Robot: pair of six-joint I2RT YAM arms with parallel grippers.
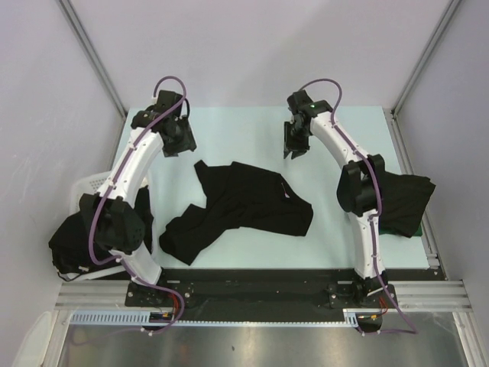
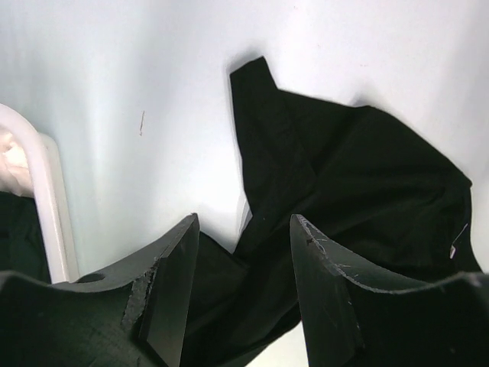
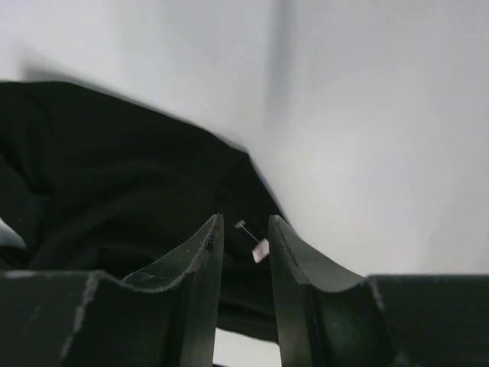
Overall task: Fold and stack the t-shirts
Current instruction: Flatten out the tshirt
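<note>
Plain black t-shirts, white basket, pale mint table

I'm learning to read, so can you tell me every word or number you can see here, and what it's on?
No word, number, brand or sign can be read in any of the three views.
The small white tag on the black t-shirt in the middle of the table: too small and blurred to tell whether it has any print.
</note>
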